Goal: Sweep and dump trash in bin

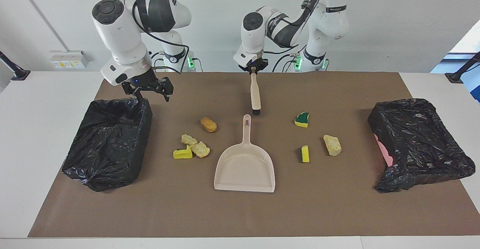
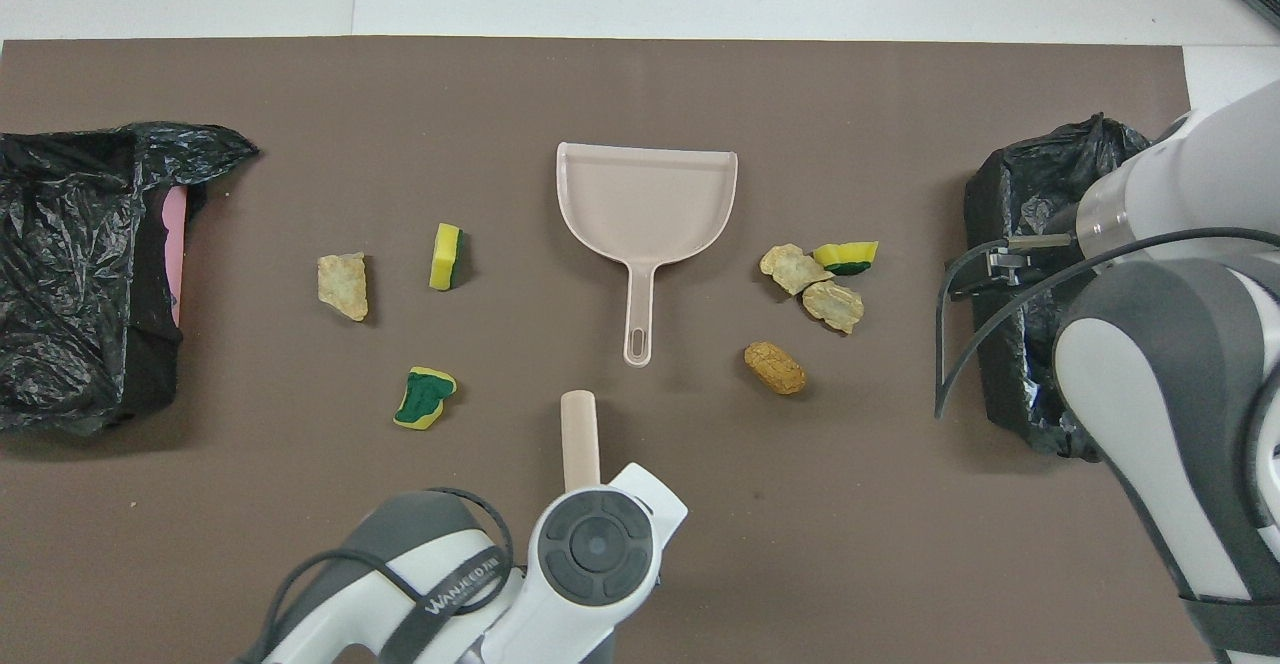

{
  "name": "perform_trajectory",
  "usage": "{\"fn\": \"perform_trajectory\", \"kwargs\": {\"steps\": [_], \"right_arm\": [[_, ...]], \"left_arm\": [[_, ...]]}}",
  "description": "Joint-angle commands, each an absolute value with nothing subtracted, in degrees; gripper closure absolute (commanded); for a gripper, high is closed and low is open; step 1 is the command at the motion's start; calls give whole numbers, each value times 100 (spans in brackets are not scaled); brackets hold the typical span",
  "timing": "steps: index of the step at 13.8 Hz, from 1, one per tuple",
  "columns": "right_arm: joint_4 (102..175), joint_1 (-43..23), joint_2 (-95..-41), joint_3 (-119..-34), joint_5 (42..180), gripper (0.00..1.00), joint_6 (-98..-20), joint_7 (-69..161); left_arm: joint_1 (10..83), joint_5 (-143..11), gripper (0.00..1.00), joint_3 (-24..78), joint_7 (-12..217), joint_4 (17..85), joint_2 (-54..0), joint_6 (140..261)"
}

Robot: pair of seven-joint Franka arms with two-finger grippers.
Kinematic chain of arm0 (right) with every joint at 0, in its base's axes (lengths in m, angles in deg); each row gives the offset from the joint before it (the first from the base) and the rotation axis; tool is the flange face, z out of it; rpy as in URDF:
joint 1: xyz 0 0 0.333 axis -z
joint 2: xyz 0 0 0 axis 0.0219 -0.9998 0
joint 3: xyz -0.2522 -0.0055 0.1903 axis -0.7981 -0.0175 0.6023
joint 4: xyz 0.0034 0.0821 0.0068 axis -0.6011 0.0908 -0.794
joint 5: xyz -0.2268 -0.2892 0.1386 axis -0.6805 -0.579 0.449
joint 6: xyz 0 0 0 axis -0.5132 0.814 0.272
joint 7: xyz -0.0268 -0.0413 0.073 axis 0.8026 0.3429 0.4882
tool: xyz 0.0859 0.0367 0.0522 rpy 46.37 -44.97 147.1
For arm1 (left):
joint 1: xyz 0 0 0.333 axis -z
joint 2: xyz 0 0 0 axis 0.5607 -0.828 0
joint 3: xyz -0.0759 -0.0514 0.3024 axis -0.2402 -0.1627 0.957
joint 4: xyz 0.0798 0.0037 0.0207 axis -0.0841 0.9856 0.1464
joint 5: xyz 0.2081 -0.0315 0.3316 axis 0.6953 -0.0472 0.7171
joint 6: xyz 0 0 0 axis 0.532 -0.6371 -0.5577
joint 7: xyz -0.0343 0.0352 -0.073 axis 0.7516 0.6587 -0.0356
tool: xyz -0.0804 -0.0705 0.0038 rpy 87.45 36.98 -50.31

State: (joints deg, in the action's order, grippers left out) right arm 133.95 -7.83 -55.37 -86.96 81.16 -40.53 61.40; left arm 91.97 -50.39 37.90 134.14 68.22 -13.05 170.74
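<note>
While left gripper (image 1: 255, 70) clamps the stiff brush (image 1: 255, 95) at its handle end, right gripper (image 1: 149, 88) hangs open; trash (image 1: 208, 124) looks light, crumbly.

Seven foam scraps (image 1: 209, 124) flanking the dustpan (image 1: 244, 168)

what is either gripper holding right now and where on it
The left gripper is shut on the brush, gripping the top end of its handle, bristles hanging down. The right gripper is open and holds nothing.

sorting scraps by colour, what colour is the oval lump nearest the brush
Orange-brown, speckled oval lump; clearest in the overhead view.
</note>
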Motion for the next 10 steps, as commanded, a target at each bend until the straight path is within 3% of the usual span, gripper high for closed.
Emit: {"fn": "perform_trajectory", "kwargs": {"steps": [1, 4, 8, 10], "right_arm": [[13430, -797, -5753, -8667, 8200, 0, -4233, 6418], [13334, -1050, -6060, -8596, 8191, 0, -4523, 6761], [12648, -1832, -6851, -8509, 8200, 0, -4611, 8244], [12648, -2132, -7036, -8386, 8427, 0, -5137, 8825]], "left_arm": [[8477, -4694, 100, 3787, 13429, 6679, -1186, 16569], [7650, -4376, 100, 3814, 13053, 6608, -1150, 16550], [6376, -4138, 100, 3814, 11920, 6599, -1115, 16602], [5699, -4051, 100, 3805, 11507, 6599, -1176, 16795]]}}
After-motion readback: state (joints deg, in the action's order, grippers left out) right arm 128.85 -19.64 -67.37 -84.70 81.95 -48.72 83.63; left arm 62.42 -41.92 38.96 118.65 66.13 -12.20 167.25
